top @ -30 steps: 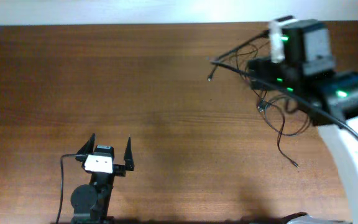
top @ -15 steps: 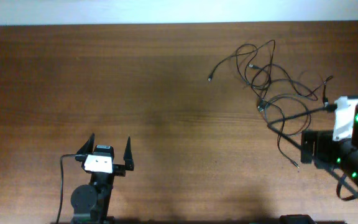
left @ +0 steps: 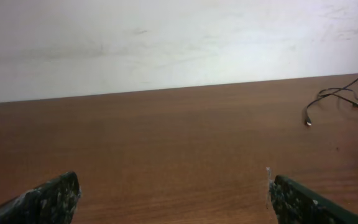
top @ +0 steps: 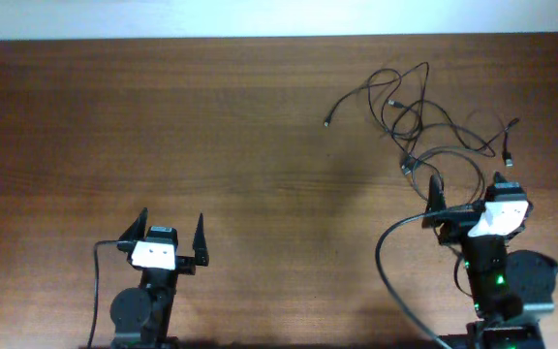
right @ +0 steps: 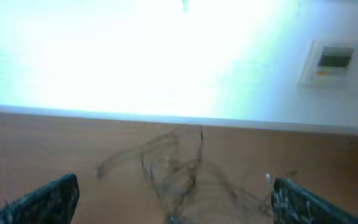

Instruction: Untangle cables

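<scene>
Overhead, you see the brown wooden table [top: 163, 126] filling nearly the whole frame, with a pale wall [top: 260, 17] as a thin strip along the top edge. The left gripper [top: 172, 221] sits at the lower left of the frame. Its two fingers are spread wide over bare wood and have hold of nothing. The right gripper [top: 468, 189] sits at the lower right, its fingers just as wide apart and also holding nothing.

The cables [top: 424, 116] lie on the table in a loose black tangle at the upper right of the frame, well apart from the left gripper. Their lowest loop comes down to the right gripper's fingertips and overlaps them in this view. You cannot tell from here whether it touches them. One loose end runs out to the left of the tangle and finishes in a small plug [top: 328, 123].

In the left wrist view, the dark fingertips show at the two bottom corners with only wood between them. A bit of the cables [left: 344, 96] shows at the far right edge.

The right wrist view is blurred. The cables [right: 179, 168] lie in the lower middle, ahead of the open fingers, and a white box [right: 334, 62] hangs on the wall at the upper right.
</scene>
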`<state>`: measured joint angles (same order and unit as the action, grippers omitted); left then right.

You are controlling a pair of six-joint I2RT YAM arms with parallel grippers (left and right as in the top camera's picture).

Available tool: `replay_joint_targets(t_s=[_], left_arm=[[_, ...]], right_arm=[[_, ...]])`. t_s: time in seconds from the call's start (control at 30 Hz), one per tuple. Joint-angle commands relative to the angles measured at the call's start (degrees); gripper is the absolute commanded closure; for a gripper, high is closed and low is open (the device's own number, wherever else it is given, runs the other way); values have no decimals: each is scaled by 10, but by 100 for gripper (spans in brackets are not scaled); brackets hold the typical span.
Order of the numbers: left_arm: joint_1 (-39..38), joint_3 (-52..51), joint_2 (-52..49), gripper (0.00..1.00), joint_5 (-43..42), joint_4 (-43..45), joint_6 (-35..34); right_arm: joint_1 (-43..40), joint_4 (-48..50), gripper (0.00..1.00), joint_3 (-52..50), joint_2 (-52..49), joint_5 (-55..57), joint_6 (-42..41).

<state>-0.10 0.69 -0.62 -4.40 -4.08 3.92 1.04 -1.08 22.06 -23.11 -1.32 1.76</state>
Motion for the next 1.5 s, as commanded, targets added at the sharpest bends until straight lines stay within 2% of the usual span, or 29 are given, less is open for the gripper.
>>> replay_joint_targets(t_s=[0.0,0.07,0.53,0.67,0.8,1.47], left_arm=[[-2,-2,3,1,4,-3,9],[-2,-2,3,1,4,-3,9],[-2,-2,3,1,4,-3,9],[-2,-2,3,1,4,-3,9],[-2,-2,3,1,4,-3,9],[-2,-2,3,1,4,-3,9]], right_arm=[[-4,99,1,-77,54,-32,1],[-4,125,1,-103,84,-31,1],[-4,129,1,-213,229,-30,1],[-3,77,1,-217,229,-30,1],[-3,-32,1,-217,229,-24,1],[-3,-31,1,-217,229,-26,1]])
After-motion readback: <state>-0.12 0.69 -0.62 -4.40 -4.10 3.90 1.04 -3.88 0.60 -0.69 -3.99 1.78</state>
